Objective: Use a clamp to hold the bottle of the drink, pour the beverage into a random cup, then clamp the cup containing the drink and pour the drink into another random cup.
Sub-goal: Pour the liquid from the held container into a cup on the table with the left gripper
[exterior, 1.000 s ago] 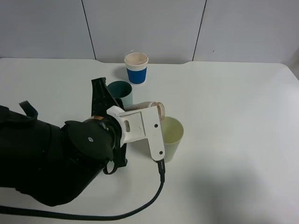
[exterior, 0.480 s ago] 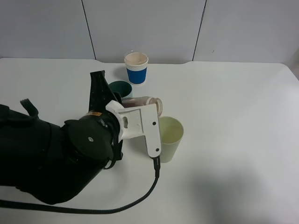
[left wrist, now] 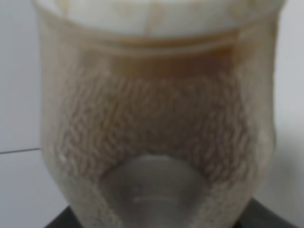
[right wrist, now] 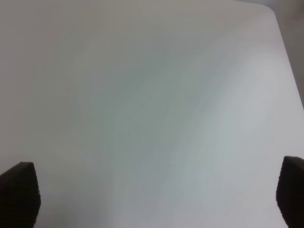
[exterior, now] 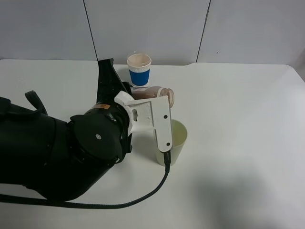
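The bottle (exterior: 155, 92) lies almost on its side in the air, its wide mouth pointing right, just above and behind the far rim of the pale yellow-green cup (exterior: 177, 137). My left gripper (exterior: 137, 95) is shut on the bottle's body, mostly hidden behind the white wrist mount. Filling the left wrist view is the bottle (left wrist: 156, 118), with brown, foamy beverage (left wrist: 156, 137) inside it. I cannot tell whether any liquid is in the cup. The teal cup is hidden behind my left arm. Over bare table, my right gripper (right wrist: 154, 199) is open and holds nothing.
A white paper cup with a blue sleeve (exterior: 139, 69) stands at the back, just behind the bottle. My bulky black left arm (exterior: 57, 157) covers the table's left front. A black cable (exterior: 143, 198) trails from the wrist across the white table (exterior: 238, 143).
My left gripper has lifted the bottle up and back to the right, so its mouth is higher above the yellow-green cup. The teal cup has gone out of sight behind the arm.
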Controlling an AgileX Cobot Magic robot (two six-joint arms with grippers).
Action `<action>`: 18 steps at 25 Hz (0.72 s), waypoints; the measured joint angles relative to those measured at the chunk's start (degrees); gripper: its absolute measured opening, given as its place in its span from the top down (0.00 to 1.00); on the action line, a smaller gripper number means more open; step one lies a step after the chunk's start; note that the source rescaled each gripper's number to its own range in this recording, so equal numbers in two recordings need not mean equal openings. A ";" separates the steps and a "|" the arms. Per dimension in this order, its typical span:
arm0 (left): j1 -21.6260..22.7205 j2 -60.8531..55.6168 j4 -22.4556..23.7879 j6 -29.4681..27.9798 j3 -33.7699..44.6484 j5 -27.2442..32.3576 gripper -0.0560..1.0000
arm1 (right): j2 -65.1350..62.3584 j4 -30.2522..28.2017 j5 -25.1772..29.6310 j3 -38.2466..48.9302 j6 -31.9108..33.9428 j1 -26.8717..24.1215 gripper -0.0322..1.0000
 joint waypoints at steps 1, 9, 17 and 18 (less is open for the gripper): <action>0.00 0.00 0.64 0.00 0.00 0.00 0.93 | 0.00 0.00 0.00 0.00 0.00 0.00 0.00; 0.00 0.52 3.53 0.18 0.00 0.00 0.93 | 0.00 0.00 0.00 0.00 0.00 0.00 0.00; 0.00 1.34 5.14 0.24 0.00 -0.05 0.93 | 0.00 0.00 0.00 0.00 0.00 0.00 0.00; 0.00 1.34 5.47 0.24 0.00 -0.05 0.93 | 0.00 0.00 0.00 0.00 0.00 0.00 0.00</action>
